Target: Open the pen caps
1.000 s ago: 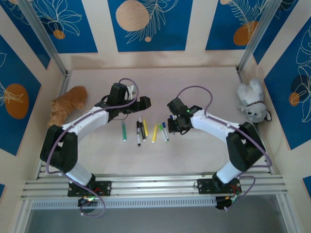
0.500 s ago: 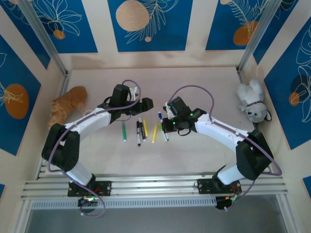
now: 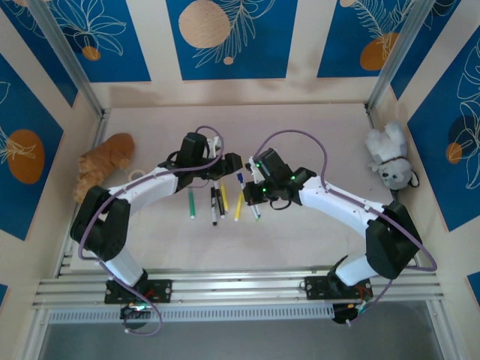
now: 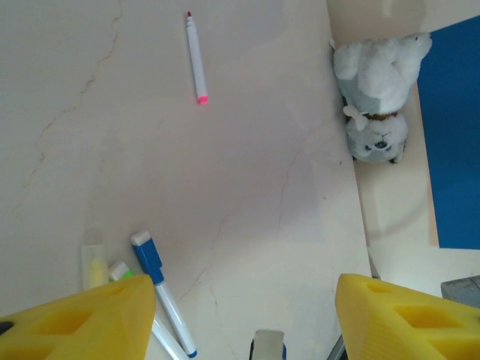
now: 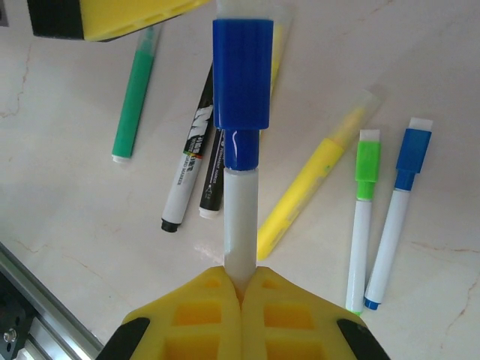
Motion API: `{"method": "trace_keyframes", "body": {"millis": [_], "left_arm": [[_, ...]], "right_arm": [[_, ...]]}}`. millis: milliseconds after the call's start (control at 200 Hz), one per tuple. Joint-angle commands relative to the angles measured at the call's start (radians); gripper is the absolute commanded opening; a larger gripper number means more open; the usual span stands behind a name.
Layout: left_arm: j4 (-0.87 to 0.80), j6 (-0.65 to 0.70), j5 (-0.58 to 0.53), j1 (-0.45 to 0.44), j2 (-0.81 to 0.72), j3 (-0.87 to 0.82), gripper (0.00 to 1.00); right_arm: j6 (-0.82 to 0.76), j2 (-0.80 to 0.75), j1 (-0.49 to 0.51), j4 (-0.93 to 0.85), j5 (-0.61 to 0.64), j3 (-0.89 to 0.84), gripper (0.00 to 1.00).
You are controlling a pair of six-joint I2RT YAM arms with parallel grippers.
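Both arms have drawn together above the table since the earlier view — the right gripper (image 5: 241, 291) has lifted its blue-capped pen (image 5: 241, 225) toward the left gripper (image 4: 244, 322), whose jaws have narrowed but stand apart, holding nothing. The right gripper is clamped on the white barrel, and the blue cap (image 5: 241, 71) points away from it, its end just showing between the left fingers (image 4: 82, 322) without touching them. The pull looks set up but not begun — this cap is on, and the other pens (image 5: 315, 180) lie on the table (image 5: 90, 225) beneath.
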Motion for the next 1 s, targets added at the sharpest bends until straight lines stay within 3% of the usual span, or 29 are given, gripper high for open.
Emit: {"method": "trace_keyframes", "body": {"millis": [0,455,595,695,730,851,996], "left_arm": [[0.035,-0.022,0.032,-0.018,0.023,0.004,0.60],[0.040,-0.023,0.039,-0.028,0.033,0.015,0.43],[0.051,-0.026,0.054,-0.029,0.042,0.022,0.27],[0.054,-0.030,0.054,-0.029,0.044,0.026,0.23],[0.052,-0.029,0.051,-0.029,0.044,0.027,0.14],[0.050,-0.026,0.048,-0.029,0.045,0.029,0.00],[0.036,-0.017,0.035,-0.029,0.045,0.029,0.00]], "right_arm": [[-0.015,-0.022,0.007,0.010,-0.014,0.030,0.00],[-0.027,0.008,0.004,0.002,-0.007,0.071,0.00],[-0.023,0.019,0.004,0.005,-0.012,0.070,0.00],[-0.021,0.024,0.005,0.001,-0.011,0.073,0.00],[-0.022,0.024,0.005,0.001,-0.008,0.073,0.00],[-0.022,0.024,0.004,-0.001,-0.008,0.074,0.00],[-0.021,0.031,0.002,0.000,-0.014,0.076,0.00]]}}
